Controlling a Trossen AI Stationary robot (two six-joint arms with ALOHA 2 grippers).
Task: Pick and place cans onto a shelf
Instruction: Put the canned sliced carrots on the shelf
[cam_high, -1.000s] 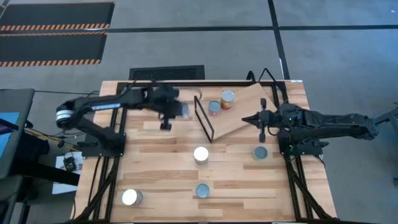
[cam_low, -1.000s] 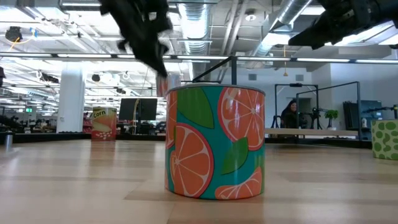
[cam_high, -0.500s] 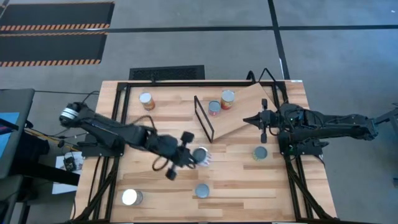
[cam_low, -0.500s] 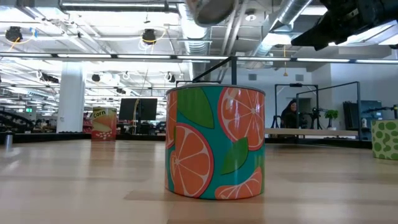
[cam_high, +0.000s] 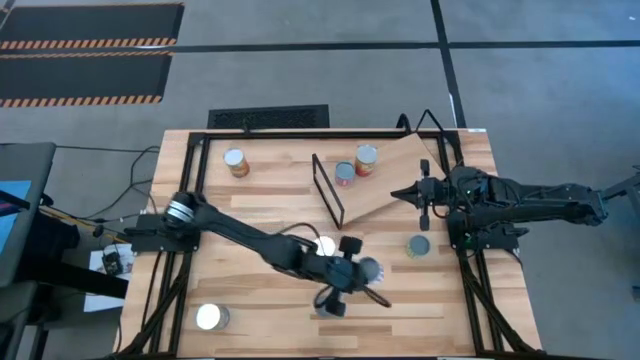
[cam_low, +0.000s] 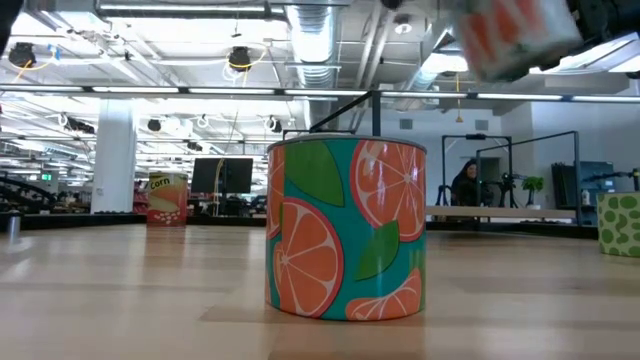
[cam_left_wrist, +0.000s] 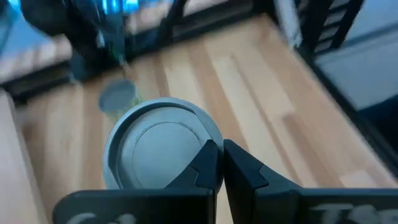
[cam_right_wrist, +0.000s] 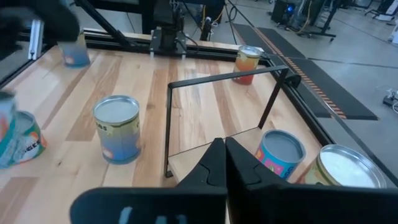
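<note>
- Your left gripper (cam_high: 356, 269) is out over the middle of the table (cam_high: 250, 215), on the near side from the shelf (cam_high: 392, 165). In its wrist view the two fingers (cam_left_wrist: 208, 163) sit almost together at the rim of a grey-topped can (cam_left_wrist: 155, 146). I take that as a pinch on the rim, not a grasp around the body.
- The low view shows that carried can (cam_low: 510, 35) well above the tabletop, so you are in the carry step — lifted, not yet placed.
- Two cans (cam_high: 344, 174) already stand on the shelf board, just beside the black wire frame (cam_high: 328, 192). Other cans stand loose on the table.
- Your right gripper (cam_high: 421, 196) waits at the shelf's right edge with its fingers pressed together and nothing between them.
- Next move, as I judge it: lower the can toward the open table in front of the shelf. Set it on bare table top, clear of the other loose cans.
- A rim pinch is likely a weak hold — go gently, and release only once the base sits flat on the table.
</note>
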